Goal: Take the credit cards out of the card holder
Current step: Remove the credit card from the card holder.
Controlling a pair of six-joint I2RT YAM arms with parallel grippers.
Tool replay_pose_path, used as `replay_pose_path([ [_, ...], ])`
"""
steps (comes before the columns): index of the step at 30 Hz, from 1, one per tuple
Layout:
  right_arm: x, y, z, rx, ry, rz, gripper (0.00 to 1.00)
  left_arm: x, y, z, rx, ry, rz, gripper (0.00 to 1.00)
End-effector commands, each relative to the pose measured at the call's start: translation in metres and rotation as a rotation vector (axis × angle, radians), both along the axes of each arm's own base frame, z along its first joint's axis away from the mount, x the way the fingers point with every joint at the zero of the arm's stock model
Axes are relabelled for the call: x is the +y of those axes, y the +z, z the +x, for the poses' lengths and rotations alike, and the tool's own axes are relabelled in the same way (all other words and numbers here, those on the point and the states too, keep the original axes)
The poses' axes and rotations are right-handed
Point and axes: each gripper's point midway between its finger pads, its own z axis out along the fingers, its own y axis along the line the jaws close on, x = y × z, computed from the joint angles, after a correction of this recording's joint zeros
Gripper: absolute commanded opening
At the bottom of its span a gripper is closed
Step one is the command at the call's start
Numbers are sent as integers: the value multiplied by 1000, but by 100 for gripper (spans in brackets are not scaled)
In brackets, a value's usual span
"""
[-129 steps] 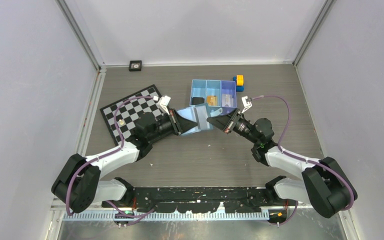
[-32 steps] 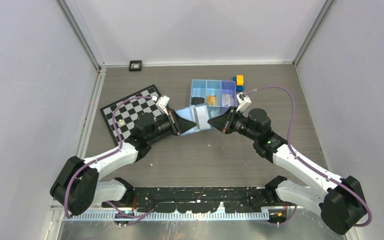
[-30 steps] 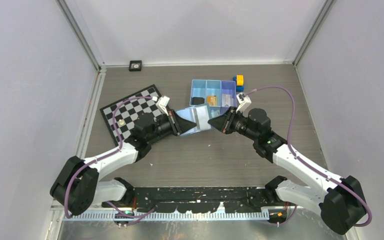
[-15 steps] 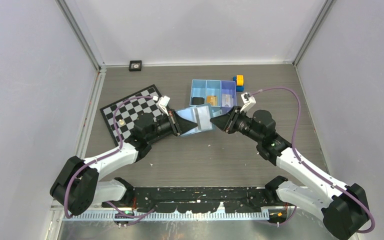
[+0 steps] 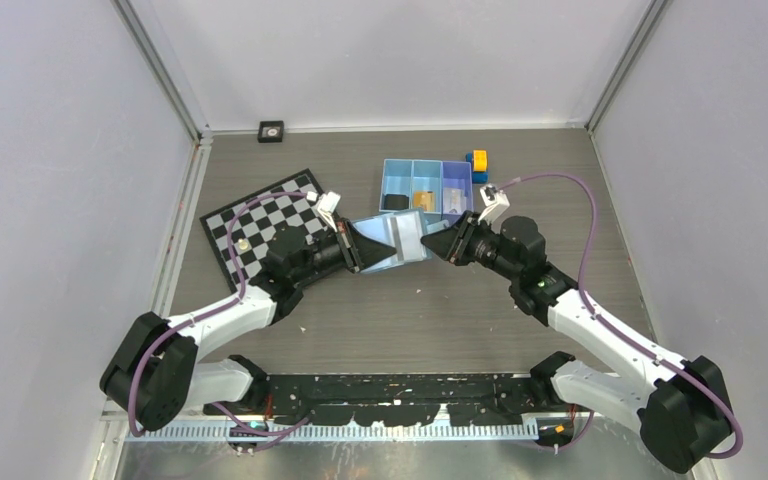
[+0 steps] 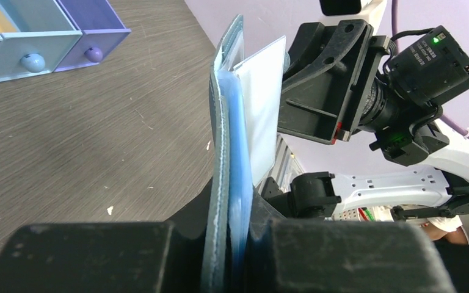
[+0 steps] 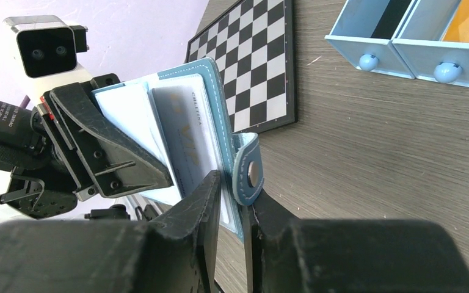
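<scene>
The blue card holder (image 5: 392, 240) hangs unfolded above the table between the two arms. My left gripper (image 5: 358, 252) is shut on its left edge, and the left wrist view shows the holder (image 6: 225, 152) edge-on between the jaws. A pale whitish credit card (image 7: 186, 140) sits in its inner pocket, and its white corner (image 6: 262, 104) sticks out. My right gripper (image 5: 430, 244) straddles the holder's right corner by the snap tab (image 7: 248, 174), jaws slightly apart and open. A tan card (image 5: 423, 200) lies in the tray's middle compartment.
A three-compartment blue tray (image 5: 400, 183) stands just behind the holder, with yellow-and-blue toy blocks (image 5: 478, 165) at its right. A checkered board (image 5: 260, 225) lies under the left arm. A small black object (image 5: 271, 131) sits at the back wall.
My right gripper's jaws have parted a little and it has drifted slightly right. The left gripper and the holder have stayed put.
</scene>
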Motion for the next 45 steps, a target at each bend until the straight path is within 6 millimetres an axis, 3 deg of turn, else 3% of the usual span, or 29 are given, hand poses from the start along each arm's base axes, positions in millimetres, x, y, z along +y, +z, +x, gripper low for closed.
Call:
replay_pose_path([
  [1, 5, 20, -1, -47, 26, 35, 25, -3, 32, -7, -103, -37, -82, 0],
  [12, 13, 34, -16, -101, 111, 105, 48, -2, 23, 0, -75, -7, -49, 0],
  [16, 24, 31, -20, -74, 183, 118, 68, -1, 22, 0, -72, -1, -40, 0],
  [20, 31, 23, -17, -41, 207, 114, 72, -2, 22, -1, -72, -11, -41, 0],
  [22, 31, 22, -17, -36, 208, 114, 62, -2, 24, -2, -75, -18, -43, 0],
  [26, 30, 22, -15, -35, 193, 115, 34, -3, 23, -2, -69, -23, -44, 1],
  [29, 29, 23, -15, -38, 187, 119, 20, -4, 22, -1, -64, -22, -43, 3],
  [30, 28, 23, -14, -38, 180, 118, 14, -3, 21, 0, -62, -15, -41, 9],
  [32, 25, 23, -12, -38, 154, 106, 5, 2, 14, 8, -37, 49, -13, 29],
  [35, 12, 12, -2, -21, 60, 28, 0, 20, -4, 21, 11, 184, 81, 60],
  [39, -1, -1, 11, 5, -42, -65, 0, 20, 1, 20, 1, 182, 62, 83],
  [42, 7, -8, 12, 22, -37, -100, 0, 1, -7, 18, 39, 78, 33, 79],
  [45, 20, -23, 9, 43, -26, -187, 0, -17, -15, 17, 82, -22, 9, 67],
])
